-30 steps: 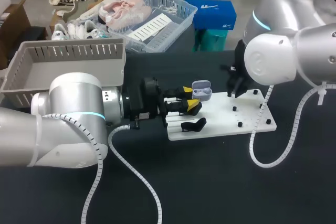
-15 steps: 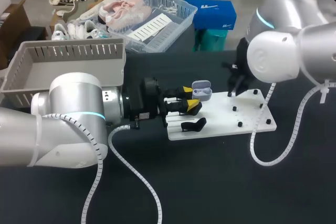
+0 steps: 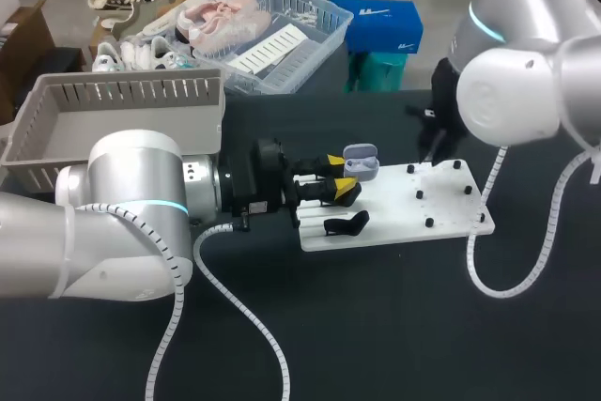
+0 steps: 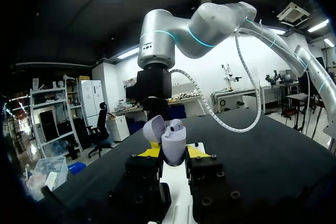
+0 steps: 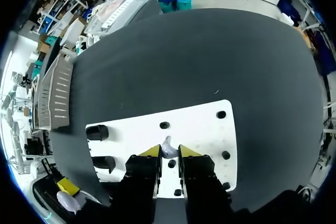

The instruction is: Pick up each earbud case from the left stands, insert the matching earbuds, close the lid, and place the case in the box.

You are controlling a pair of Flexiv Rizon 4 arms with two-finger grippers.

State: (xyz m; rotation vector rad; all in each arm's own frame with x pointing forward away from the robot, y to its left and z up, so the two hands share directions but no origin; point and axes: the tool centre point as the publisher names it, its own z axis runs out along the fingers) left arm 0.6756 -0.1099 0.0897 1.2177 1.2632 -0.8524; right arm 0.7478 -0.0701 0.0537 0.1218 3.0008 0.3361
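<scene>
My left gripper (image 4: 173,153) is shut on a lilac earbud case (image 4: 174,145), held upright with its lid (image 4: 154,128) open and one earbud (image 4: 176,125) seated inside. In the head view this case (image 3: 361,162) hangs over the left end of the white board (image 3: 394,208), beside a black stand (image 3: 346,223). My right gripper (image 5: 169,152) is shut on a small lilac earbud (image 5: 167,147), above the board (image 5: 199,124) among its black pegs. In the head view the right arm's black fingers can be seen.
A grey slatted box (image 3: 113,119) stands at the back left of the table. A clear basket (image 3: 272,39) with shoes sits behind it. Two black stands (image 5: 98,132) and several black pegs (image 3: 429,223) stick up from the white board. A white cable (image 3: 507,260) loops off the right arm.
My right arm has lifted a little and shifted slightly to the right, still above the board, with the earbud in its fingers. The left arm and case have kept still.
</scene>
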